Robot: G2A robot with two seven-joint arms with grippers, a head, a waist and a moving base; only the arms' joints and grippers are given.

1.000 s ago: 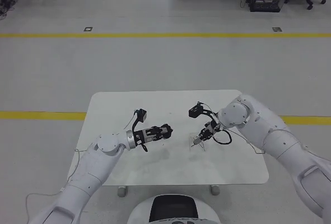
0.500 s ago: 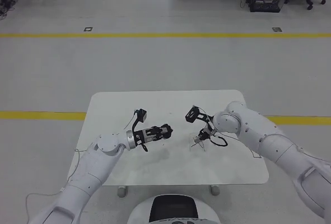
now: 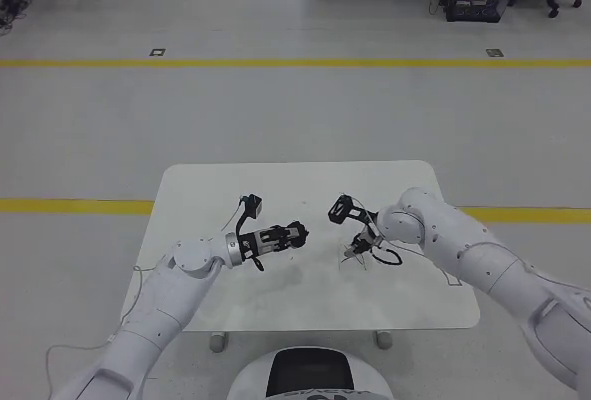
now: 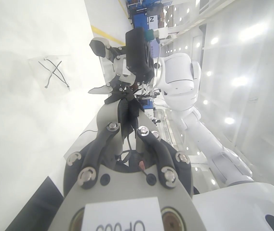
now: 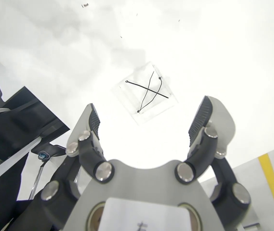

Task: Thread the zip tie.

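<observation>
Three black zip ties (image 5: pixel 149 89) lie crossed in a clear tray (image 5: pixel 151 115) on the counter (image 3: pixel 275 190), directly beneath the right jaws, which are spread wide. The left jaws are pressed together, off to the side of the tray. One tie is best taken near its head, away from the crossing, and the descent made straight so that the others are not dragged along.

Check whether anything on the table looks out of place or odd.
Small dark specks lie scattered on the table outside the clear tray, too small to identify. The zip ties in the tray lie crossed over one another.
</observation>
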